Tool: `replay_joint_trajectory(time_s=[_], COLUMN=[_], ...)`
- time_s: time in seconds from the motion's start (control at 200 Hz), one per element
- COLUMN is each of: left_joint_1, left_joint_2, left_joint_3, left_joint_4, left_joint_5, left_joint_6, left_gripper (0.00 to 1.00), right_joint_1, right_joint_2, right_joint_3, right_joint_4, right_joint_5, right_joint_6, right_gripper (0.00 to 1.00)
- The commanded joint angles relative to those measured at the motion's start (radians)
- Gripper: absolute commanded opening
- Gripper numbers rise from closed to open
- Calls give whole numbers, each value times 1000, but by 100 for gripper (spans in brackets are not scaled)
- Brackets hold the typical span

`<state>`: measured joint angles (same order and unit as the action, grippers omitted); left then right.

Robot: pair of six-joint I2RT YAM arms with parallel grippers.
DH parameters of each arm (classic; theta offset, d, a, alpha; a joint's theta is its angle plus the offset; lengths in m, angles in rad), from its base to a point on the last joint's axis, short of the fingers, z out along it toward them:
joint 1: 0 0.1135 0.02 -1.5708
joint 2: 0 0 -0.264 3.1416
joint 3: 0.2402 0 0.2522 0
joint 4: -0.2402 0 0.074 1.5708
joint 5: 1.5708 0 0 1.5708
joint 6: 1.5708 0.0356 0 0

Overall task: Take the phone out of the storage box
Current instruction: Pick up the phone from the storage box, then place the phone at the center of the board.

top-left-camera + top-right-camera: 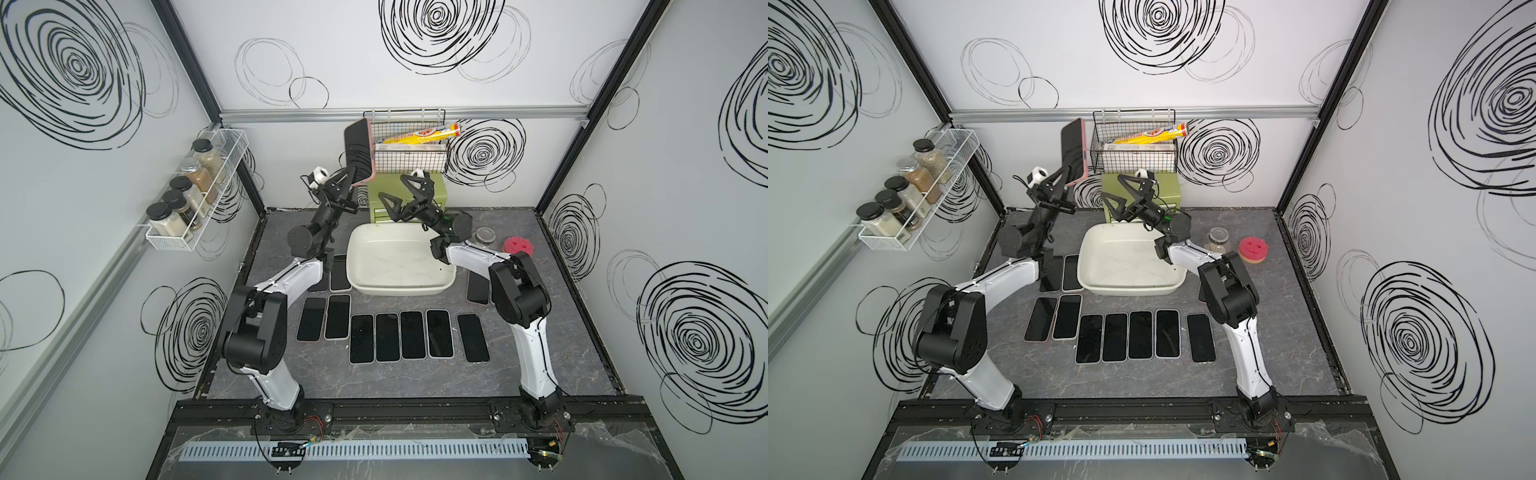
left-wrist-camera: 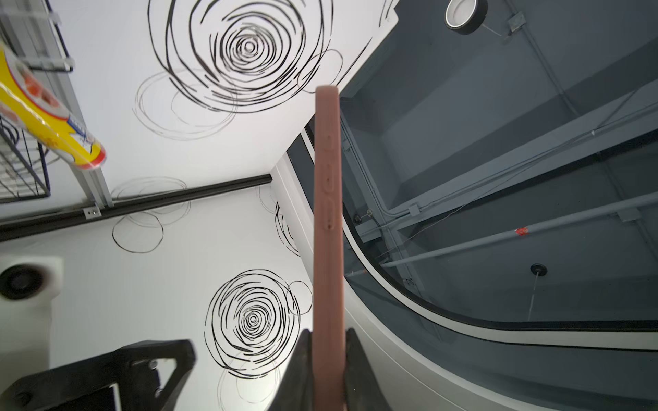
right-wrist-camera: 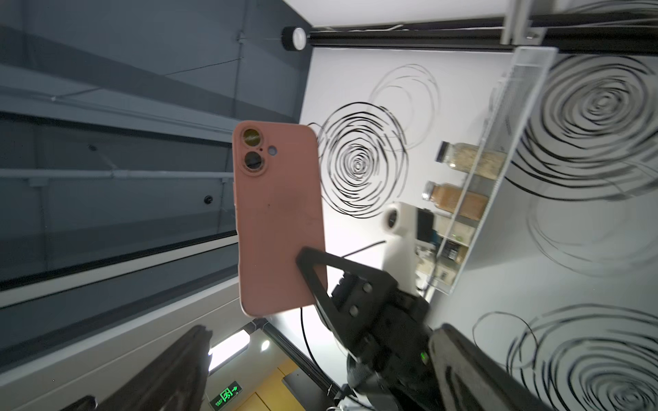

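Note:
My left gripper is shut on the lower end of a phone in a pink case. It holds the phone upright, high above the table's back left, screen towards the top views. The left wrist view shows the phone edge-on between the fingers. Beside it my right gripper stands wide open and empty, over the far rim of the storage box. The right wrist view looks at the phone's pink back. The off-white box holds nothing that I can see.
Several phones lie face up in rows in front and to the left of the box, and one lies under the right arm. Behind are a green drawer chest and a wire basket. A jar and a red sponge stand at the right.

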<state>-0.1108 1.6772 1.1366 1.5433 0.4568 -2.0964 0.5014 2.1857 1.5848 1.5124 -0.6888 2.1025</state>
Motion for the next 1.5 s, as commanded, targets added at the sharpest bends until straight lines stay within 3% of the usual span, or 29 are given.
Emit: replay_joint_trajectory(time_s=[0.0,0.125,0.215,0.28,0.396,0.431,0.716,0.961,1.222,1.292,1.497], left_joint_1=[138,269,310,337,339,339,359,307,273,264,246], left_joint_2=[-147,-222,-254,-285,-304,-298,-159,142,421,493,618], left_joint_3=[-15,-72,-105,-137,-101,-102,-110,86,312,397,498], left_joint_4=[154,-39,-312,-471,-980,-1063,-1194,-1279,-1240,-1299,-1327], left_joint_5=[143,316,417,434,406,381,267,221,210,204,189], left_joint_6=[23,151,346,488,896,963,1171,1317,1317,1350,1373], left_gripper=[0,0,0,0,0,0,0,0,0,0,0], right_joint_1=[-20,-30,-40,-49,-64,-68,-111,-132,-135,-136,-136], right_joint_2=[-118,-158,-178,-189,-196,-197,-208,-257,-258,-259,-260], right_joint_3=[-47,-147,-178,-196,-234,-243,-304,-408,-432,-448,-474], right_joint_4=[-79,-42,-53,-40,11,30,129,9,-19,-15,-8], right_joint_5=[-156,-191,-244,-272,-299,-305,-348,-376,-374,-367,-359], right_joint_6=[-20,5,5,13,52,63,124,-8,-50,-52,-65], right_gripper=[100,100,100,100,100,100,100,100,100,100,100])
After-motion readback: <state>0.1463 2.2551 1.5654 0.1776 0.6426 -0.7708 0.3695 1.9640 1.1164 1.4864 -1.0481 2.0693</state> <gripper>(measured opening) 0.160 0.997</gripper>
